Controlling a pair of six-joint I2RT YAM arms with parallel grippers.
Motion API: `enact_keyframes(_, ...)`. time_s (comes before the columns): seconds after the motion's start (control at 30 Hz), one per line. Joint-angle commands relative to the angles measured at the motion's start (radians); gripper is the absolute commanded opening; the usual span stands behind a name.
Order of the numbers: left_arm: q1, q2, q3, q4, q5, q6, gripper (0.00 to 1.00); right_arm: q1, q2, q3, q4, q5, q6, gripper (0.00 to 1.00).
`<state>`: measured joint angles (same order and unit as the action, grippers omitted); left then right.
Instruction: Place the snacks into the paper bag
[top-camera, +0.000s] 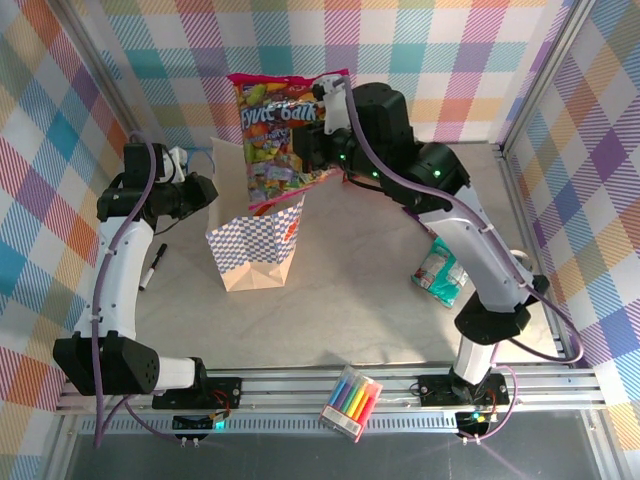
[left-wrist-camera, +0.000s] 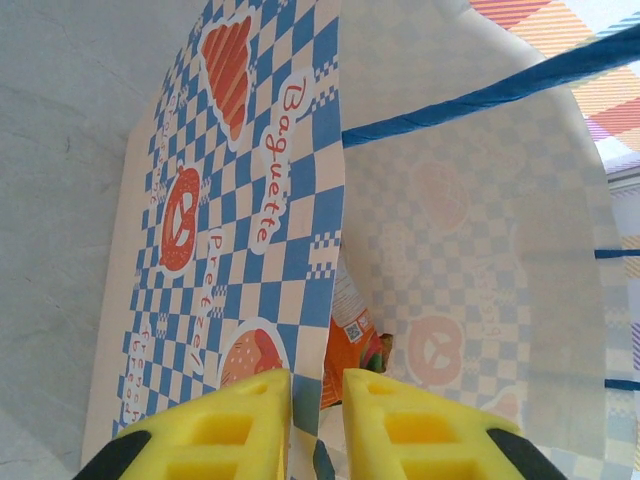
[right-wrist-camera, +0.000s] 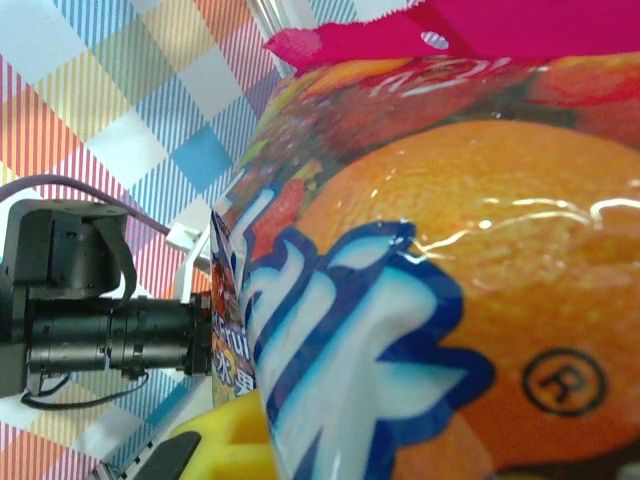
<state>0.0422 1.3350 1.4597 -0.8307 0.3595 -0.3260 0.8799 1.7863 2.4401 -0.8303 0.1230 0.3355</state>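
Note:
The paper bag (top-camera: 256, 246) stands open at mid-table, tan with a blue-and-white checkered band. My left gripper (top-camera: 207, 190) is part open around its left rim; in the left wrist view the bag wall (left-wrist-camera: 262, 190) runs between the yellow fingers (left-wrist-camera: 225, 425). An orange snack packet (left-wrist-camera: 350, 352) lies inside the bag. My right gripper (top-camera: 322, 103) is shut on a large multicolour candy pack (top-camera: 268, 130) with pink edges, which hangs above the bag's mouth. That pack (right-wrist-camera: 440, 270) hides all but one yellow finger (right-wrist-camera: 222, 445) in the right wrist view. A teal snack packet (top-camera: 440, 270) lies on the table at the right.
A black pen (top-camera: 154, 266) lies left of the bag, beside the left arm. A clear pack of coloured markers (top-camera: 351, 402) rests on the front rail. Checkered walls close in the back and sides. The left arm (right-wrist-camera: 90, 320) shows behind the candy pack.

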Motion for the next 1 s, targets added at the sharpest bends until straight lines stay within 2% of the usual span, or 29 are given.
enact_keyframes(0.0,0.014,-0.018,-0.016,0.029,0.035,-0.014,0.22,0.008,0.007,0.004,0.262,0.019,0.024,0.0)
enact_keyframes(0.5,0.017,-0.003,-0.041,0.045,0.054,-0.015,0.21,0.016,0.129,0.025,0.395,0.045,0.098,0.0)
enact_keyframes(0.97,0.023,-0.018,-0.044,0.048,0.043,-0.021,0.19,0.04,0.212,0.083,0.396,0.157,0.04,0.0)
